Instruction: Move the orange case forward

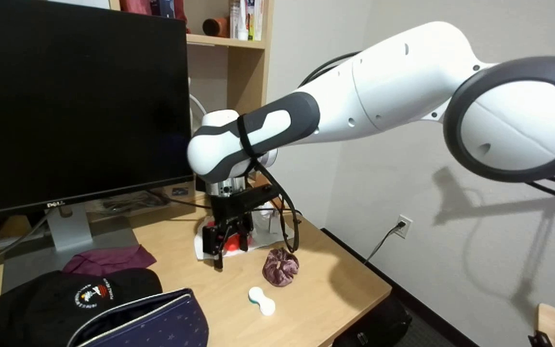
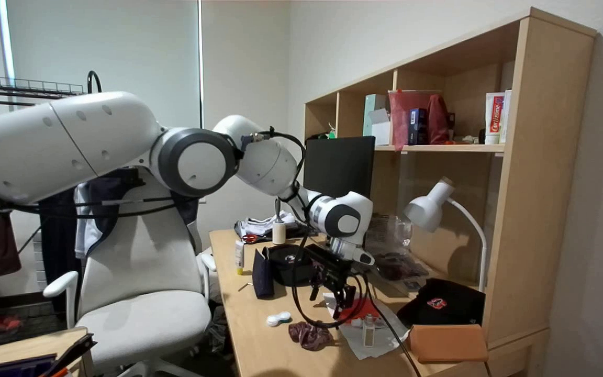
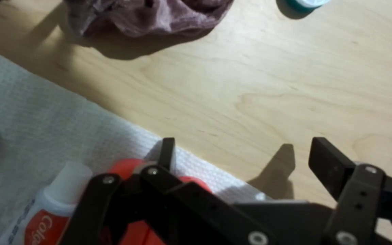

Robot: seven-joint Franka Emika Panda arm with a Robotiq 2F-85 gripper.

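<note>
The orange case, bright red-orange, lies on a white paper sheet (image 1: 200, 248). It shows between and behind my fingers in an exterior view (image 1: 232, 242), and beside the gripper in an exterior view (image 2: 368, 310). In the wrist view it is at the bottom left (image 3: 136, 234), largely covered by one finger's linkage. My gripper (image 1: 231, 258) points down, open, with nothing between its fingertips (image 3: 243, 149). One finger is over the sheet's edge by the case. The other is over bare wood. Whether a finger touches the case, I cannot tell.
A dark purple scrunchie (image 1: 281, 267) and a white lens case (image 1: 261, 301) lie nearby. A Colgate tube (image 3: 51, 211) and a small bottle (image 2: 368, 331) are on the sheet. A larger orange-brown box (image 2: 448, 343), caps (image 2: 445, 303), a pouch (image 1: 157, 323) and a monitor (image 1: 75, 106) surround this.
</note>
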